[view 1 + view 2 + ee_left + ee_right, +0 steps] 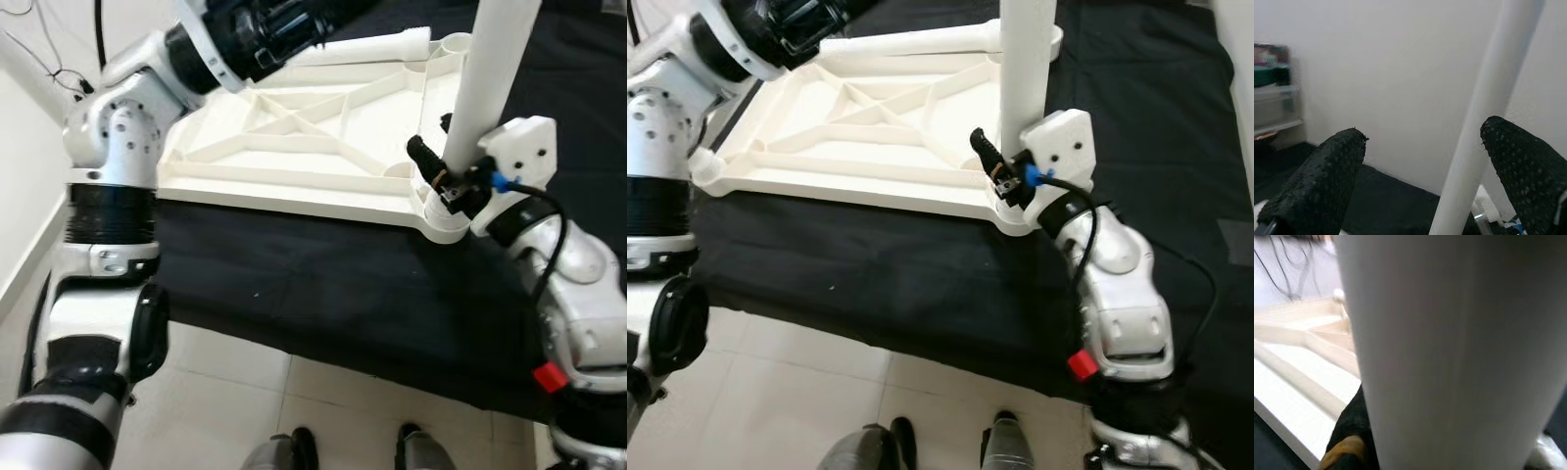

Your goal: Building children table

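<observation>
Left eye view: white tabletop (294, 137) is lying upside down on black cloth (323, 284), my right gripper (443, 174) is clenching the upright leg (480, 88) at its corner socket, left gripper (1420, 181) raised, released w/ fingers apart out of this view.

Tabletop (294, 137) lies upside down on the surface (323, 284), a leg (495, 69) standing upright in its near-right corner socket, another leg (911, 41) lying along its far edge.
</observation>
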{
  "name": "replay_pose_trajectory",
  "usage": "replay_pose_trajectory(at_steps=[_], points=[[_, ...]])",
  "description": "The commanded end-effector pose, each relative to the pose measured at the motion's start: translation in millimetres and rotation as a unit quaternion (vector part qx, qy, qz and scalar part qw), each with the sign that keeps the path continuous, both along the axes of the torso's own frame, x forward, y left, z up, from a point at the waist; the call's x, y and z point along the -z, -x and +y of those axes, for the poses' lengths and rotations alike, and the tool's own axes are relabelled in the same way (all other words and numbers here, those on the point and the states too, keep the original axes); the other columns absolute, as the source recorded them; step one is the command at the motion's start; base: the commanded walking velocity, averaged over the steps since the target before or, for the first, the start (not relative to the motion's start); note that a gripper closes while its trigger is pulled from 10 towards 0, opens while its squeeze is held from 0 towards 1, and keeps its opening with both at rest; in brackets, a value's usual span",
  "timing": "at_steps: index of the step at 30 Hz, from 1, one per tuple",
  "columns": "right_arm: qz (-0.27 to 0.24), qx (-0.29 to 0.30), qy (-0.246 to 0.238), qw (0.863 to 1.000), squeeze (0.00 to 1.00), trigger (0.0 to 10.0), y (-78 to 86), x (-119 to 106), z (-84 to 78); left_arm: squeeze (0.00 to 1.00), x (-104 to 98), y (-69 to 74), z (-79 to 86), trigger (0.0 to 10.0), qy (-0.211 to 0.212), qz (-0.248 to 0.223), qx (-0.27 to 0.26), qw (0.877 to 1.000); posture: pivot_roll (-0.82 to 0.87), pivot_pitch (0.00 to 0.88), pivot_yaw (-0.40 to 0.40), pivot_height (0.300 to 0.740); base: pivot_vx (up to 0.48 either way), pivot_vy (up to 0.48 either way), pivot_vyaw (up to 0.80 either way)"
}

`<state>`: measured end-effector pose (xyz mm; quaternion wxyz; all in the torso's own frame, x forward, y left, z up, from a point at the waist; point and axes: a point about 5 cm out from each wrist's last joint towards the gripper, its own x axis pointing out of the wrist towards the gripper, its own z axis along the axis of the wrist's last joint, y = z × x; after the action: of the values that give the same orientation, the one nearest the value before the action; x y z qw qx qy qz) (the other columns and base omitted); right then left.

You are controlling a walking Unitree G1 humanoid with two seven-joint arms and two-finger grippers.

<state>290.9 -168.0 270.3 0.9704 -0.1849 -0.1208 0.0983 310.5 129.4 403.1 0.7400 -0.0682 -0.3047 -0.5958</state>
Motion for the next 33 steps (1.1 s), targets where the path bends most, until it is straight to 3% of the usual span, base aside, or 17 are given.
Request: replay_pose_trajectory(at_steps=[1, 3, 4, 5, 7, 9, 10, 12, 20, 22, 27, 28, 29, 30, 31, 32, 33], points=[[0.163, 0.068, 0.0, 0.984, 0.0, 0.0, -3.8, 58, -10.6, 1.0, 0, 7.3, 13.5, 10.0, 0.01, 0.0, -0.022, 1.0, -0.01, 0.289, 0.159, 0.74, 0.0, 0.0, 0.0], [0.163, 0.068, 0.0, 0.984, 0.0, 0.0, -3.8, 58, -10.6, 1.0, 0, 7.3, 13.5, 10.0, 0.01, 0.0, -0.022, 1.0, -0.01, 0.289, 0.159, 0.74, 0.0, 0.0, 0.0], [0.162, 0.071, 0.01, 0.984, 0.0, 0.0, -1.4, 59, -3.8, 1.0, 13, 11.4, 19.6, 10.0, 0.01, 0.019, -0.039, 0.999, -0.01, 0.289, 0.154, 0.74, 0.0, 0.0, 0.0], [0.157, 0.058, 0.017, 0.986, 0.0, 0.0, -2.5, 58, 2.8, 1.0, 52, 19.3, 23.6, 10.0, 0.008, 0.071, -0.059, 0.996, -0.01, 0.291, 0.131, 0.74, 0.0, 0.0, 0.0], [0.157, 0.058, 0.017, 0.986, 0.0, 0.0, -2.5, 58, 2.8, 1.0, 52, 19.3, 23.6, 10.0, 0.008, 0.071, -0.059, 0.996, -0.01, 0.291, 0.131, 0.74, 0.0, 0.0, 0.0], [0.153, 0.058, 0.004, 0.987, 0.0, 0.0, -7.1, 53, 4.4, 1.0, 135, 56.4, 20.0, 10.0, -0.016, 0.186, -0.087, 0.979, -0.01, 0.298, 0.116, 0.74, 0.0, 0.0, 0.0], [0.153, 0.058, 0.004, 0.987, 0.0, 0.0, -7.1, 53, 4.4, 1.0, 135, 56.4, 20.0, 10.0, -0.016, 0.186, -0.087, 0.979, -0.01, 0.298, 0.116, 0.74, 0.0, 0.0, 0.0], [0.151, 0.077, -0.023, 0.985, 0.0, 0.0, -7.7, 50, 1.7, 1.0, 171, 88.0, 10.4, 10.0, -0.04, 0.247, -0.085, 0.964, -0.01, 0.297, 0.115, 0.74, 0.0, 0.0, 0.0], [0.15, 0.105, -0.067, 0.981, 0.0, 0.0, -6.2, 44, 2.6, 1.0, 186, 106.0, 1.1, 10.0, -0.06, 0.29, -0.082, 0.952, -0.01, 0.293, 0.119, 0.74, 0.0, 0.0, 0.0], [0.131, 0.084, -0.122, 0.98, 0.0, 0.0, -9.5, 36, 4.3, 1.0, 193, 112.1, -3.9, 10.0, -0.078, 0.295, -0.086, 0.948, -0.01, 0.289, 0.12, 0.74, 0.0, 0.0, 0.0], [0.098, 0.033, -0.142, 0.984, 0.0, 0.0, -11.6, 22, 7.3, 1.0, 204, 122.2, -15.2, 10.0, -0.093, 0.301, -0.092, 0.945, -0.02, 0.273, 0.123, 0.74, 0.0, 0.0, 0.0], [0.086, 0.018, -0.141, 0.986, 0.0, 0.0, -12.0, 18, 7.8, 0.44, 209, 124.8, -18.0, 10.0, -0.1, 0.303, -0.1, 0.942, -0.02, 0.262, 0.125, 0.74, 0.0, 0.0, 0.0], [0.086, 0.018, -0.141, 0.986, 0.0, 0.0, -12.0, 18, 7.8, 0.44, 209, 124.8, -18.0, 10.0, -0.1, 0.303, -0.1, 0.942, -0.02, 0.262, 0.125, 0.74, 0.0, 0.0, 0.0], [0.081, 0.005, -0.142, 0.987, 0.0, 0.0, -12.2, 16, 8.6, 0.3, 213, 126.4, -19.2, 10.0, -0.104, 0.306, -0.107, 0.94, -0.02, 0.262, 0.125, 0.74, 0.0, 0.0, 0.0], [0.081, 0.005, -0.142, 0.987, 0.0, 0.0, -12.2, 16, 8.6, 0.3, 213, 126.4, -19.2, 10.0, -0.104, 0.306, -0.107, 0.94, -0.02, 0.262, 0.125, 0.74, 0.0, 0.0, 0.0], [0.075, 0.002, -0.139, 0.987, 0.0, 0.0, -12.7, 14, 8.0, 0.0, 218, 126.9, -20.1, 10.0, -0.116, 0.305, -0.119, 0.938, -0.02, 0.25, 0.124, 0.74, 0.0, 0.0, 0.0], [0.075, 0.002, -0.139, 0.987, 0.0, 0.0, -12.7, 14, 8.0, 0.0, 218, 126.9, -20.1, 10.0, -0.116, 0.305, -0.119, 0.938, -0.02, 0.25, 0.124, 0.74, 0.0, 0.0, 0.0]])
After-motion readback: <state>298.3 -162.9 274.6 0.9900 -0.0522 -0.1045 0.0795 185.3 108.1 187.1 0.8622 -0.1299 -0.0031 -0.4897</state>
